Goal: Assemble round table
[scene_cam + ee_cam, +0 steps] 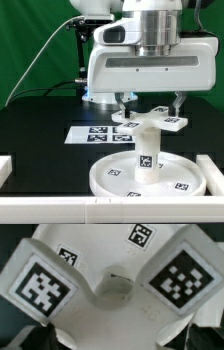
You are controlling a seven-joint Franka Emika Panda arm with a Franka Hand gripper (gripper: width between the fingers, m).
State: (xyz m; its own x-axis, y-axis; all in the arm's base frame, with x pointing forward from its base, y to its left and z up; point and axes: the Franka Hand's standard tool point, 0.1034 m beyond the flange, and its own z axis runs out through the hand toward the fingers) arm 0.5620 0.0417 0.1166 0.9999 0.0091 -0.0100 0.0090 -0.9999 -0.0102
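The large round rimmed disc (178, 186) lies on the black table near the front. The short cylindrical post (146, 155) stands upright at its middle. The cross-shaped piece (158, 122) sits on top of the post, its tagged arms spread out. My gripper (150, 106) hangs just above it, open, one finger on each side of the piece's middle. In the wrist view the cross-shaped piece (110, 291) fills the picture, with tagged arms on both sides. The gripper (120, 339) shows only as dark fingers (205, 335) at the corners, wide apart.
The marker board (95, 133) lies flat behind the disc toward the exterior view's left. White edge rails run along the front (40, 207), with one at the left (5, 165) and one at the right (214, 170). A green backdrop stands behind.
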